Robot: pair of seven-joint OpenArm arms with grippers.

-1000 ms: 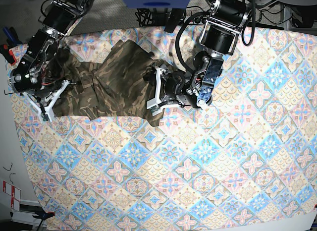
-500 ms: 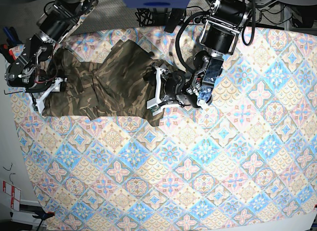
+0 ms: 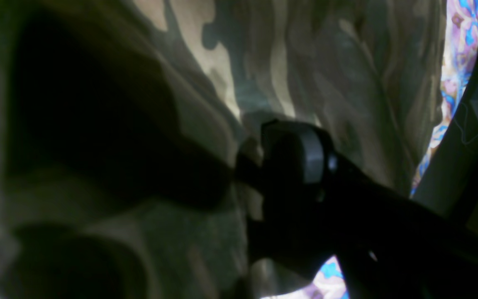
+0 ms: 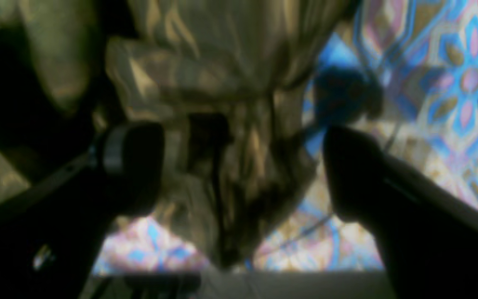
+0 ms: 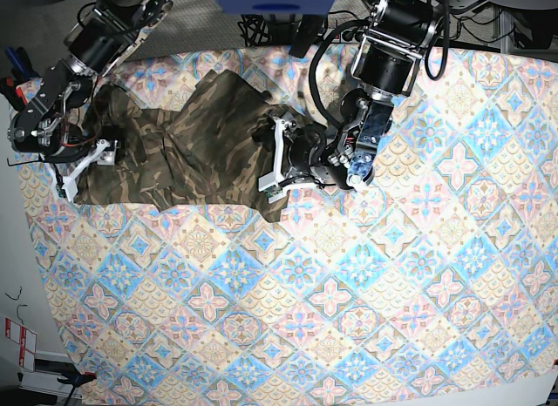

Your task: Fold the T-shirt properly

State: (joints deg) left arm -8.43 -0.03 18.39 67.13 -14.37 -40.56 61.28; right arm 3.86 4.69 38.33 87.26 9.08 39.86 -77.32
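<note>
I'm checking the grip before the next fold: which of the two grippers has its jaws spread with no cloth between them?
The right gripper, at the T-shirt's outer end; the left gripper sits on the cloth.

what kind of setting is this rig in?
Probably a lab or workshop bench: two robot arms work a camouflage T-shirt on a tile-patterned tablecloth, with loose cables behind the table.
</note>
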